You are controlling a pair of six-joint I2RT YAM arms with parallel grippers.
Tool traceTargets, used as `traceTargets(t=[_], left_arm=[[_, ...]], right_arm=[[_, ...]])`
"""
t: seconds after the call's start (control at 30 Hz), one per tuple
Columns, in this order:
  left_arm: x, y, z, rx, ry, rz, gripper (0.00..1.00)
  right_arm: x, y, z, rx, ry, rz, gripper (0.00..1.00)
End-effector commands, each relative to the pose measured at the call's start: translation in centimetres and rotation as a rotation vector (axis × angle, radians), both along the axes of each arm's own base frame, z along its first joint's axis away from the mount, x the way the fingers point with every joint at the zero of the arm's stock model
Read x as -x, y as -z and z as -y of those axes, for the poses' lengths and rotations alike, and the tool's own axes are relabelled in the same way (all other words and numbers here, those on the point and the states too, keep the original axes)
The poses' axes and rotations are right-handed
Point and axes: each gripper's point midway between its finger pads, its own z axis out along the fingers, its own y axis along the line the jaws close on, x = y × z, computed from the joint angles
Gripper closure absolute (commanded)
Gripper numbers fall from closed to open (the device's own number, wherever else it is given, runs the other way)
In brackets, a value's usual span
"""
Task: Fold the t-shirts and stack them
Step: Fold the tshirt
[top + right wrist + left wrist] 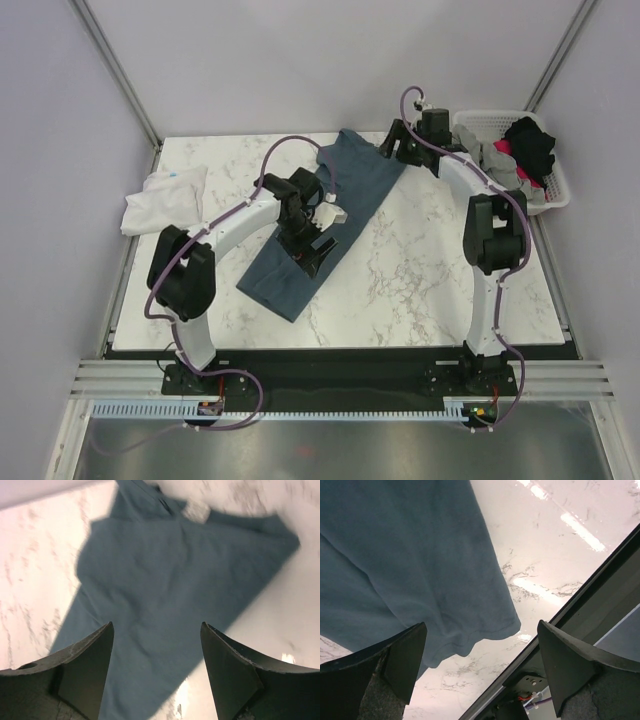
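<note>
Hidden under the left arm from above: middle of the slate-blue t-shirt. Cut off by top and left edges at the left wrist. Blurred at the right wrist, collar tag unreadable. Partly behind the right arm: heaped clothes in the basket.

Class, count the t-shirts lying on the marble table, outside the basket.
2. The slate-blue t-shirt stretches diagonally across the middle; the white t-shirt is bunched at the left edge. More garments heaped in the laundry basket may hide others.
</note>
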Motion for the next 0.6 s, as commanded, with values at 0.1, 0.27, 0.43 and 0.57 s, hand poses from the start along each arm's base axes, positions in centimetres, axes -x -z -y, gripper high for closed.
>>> traceTargets(t=[0.1,0.27,0.43,0.57], left_arm=[[0.7,2.0,-1.7,-0.075,0.036,-0.055,0.00],[0.8,3.8,-1.8,-0.112,0.045,-0.108,0.00],[1.5,5.5,-1.5,-0.125,0.026,-0.183,0.00],[2.6,6.6,-1.2,-0.123,-0.007,-0.257,0.00]], right_arm=[[2.7,7.8,0.8,-0.067,0.018,-0.222,0.22],[2.4,9.6,0.8,-0.074,0.018,-0.246,0.23],[1.4,11.5,0.5,-0.079,0.016,-0.259,0.27],[0.2,11.8,0.3,-0.089,0.020,-0.239,0.42]])
